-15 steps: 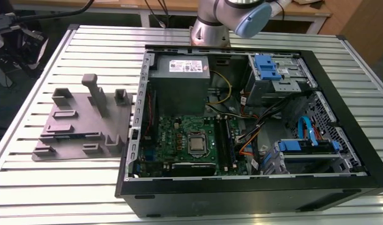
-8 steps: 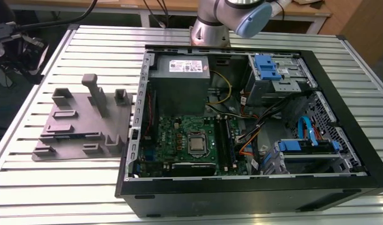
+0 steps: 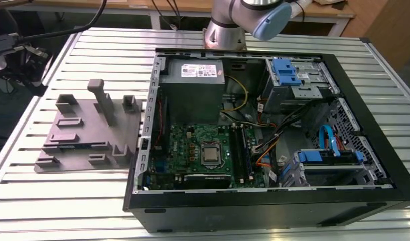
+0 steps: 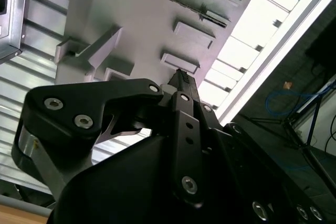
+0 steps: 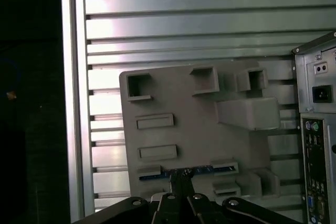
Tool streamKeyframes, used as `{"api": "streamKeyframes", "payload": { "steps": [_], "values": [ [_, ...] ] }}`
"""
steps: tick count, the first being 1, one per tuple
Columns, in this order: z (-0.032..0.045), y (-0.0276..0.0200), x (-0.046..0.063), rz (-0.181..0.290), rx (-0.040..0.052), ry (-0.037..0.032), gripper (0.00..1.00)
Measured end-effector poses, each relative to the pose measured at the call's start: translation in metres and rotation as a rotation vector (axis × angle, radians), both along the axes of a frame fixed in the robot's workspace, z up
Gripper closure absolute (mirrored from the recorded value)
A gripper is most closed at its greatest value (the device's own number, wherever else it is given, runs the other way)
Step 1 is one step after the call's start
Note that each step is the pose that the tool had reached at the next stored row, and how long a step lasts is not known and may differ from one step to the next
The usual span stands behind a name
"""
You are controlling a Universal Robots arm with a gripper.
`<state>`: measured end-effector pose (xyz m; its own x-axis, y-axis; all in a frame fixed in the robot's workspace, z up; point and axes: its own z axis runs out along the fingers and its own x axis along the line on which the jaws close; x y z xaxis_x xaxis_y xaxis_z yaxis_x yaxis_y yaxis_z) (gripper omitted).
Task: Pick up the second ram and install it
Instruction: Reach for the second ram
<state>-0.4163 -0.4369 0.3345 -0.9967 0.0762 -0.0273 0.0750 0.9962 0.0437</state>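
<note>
Exterior view: arm (image 3: pixel 226 25) rising at the far edge of the counter (image 3: pixel 91 211), behind the open case (image 3: pixel 272 216), upper links gone past the top edge.

Both wrist views: gripper (image 5: pixel 182 174) (image 4: pixel 181 76) aimed down at the grey fixture plate (image 5: pixel 194 140) (image 4: pixel 136 24) (image 3: pixel 84 118). Fingers (image 4: pixel 185 88) drawn together, no gap visible, nothing pinched between them.

Second ram (image 5: pixel 218 169) (image 3: pixel 76 146) seated in a slot of that plate, seen as a thin green-blue strip, toward the plate's near side in the exterior view. In the first wrist view, fingertips lined up over the strip's middle. Hovering, not touching.

Room:
- Plate just beside the case's wall on the exterior view's left.
- Low grey blocks close by the ram slot.
- Tall post (image 3: pixel 101 98) (image 5: pixel 247 114) (image 4: pixel 92 51) well apart from the slot, on the plate's far half.
- Bare slats on the plate's other sides, then the counter's edge rail (image 5: pixel 73 77) and dark floor past it.

Per view:
- Exterior: case interior from above, motherboard (image 3: pixel 191 140) and cabling.
- First wrist: case rear panel (image 5: pixel 315 145) with its sockets, next to the plate.
- Second wrist: finger linkage side-on, plate slanted beyond the tips.
</note>
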Motion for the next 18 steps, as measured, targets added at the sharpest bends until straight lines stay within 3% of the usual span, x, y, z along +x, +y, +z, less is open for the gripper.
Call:
{"api": "streamKeyframes", "payload": {
  "steps": [18],
  "values": [
    [-0.0184,-0.0096,0.0,0.0,0.0,0.0,0.9]
  ]
}}
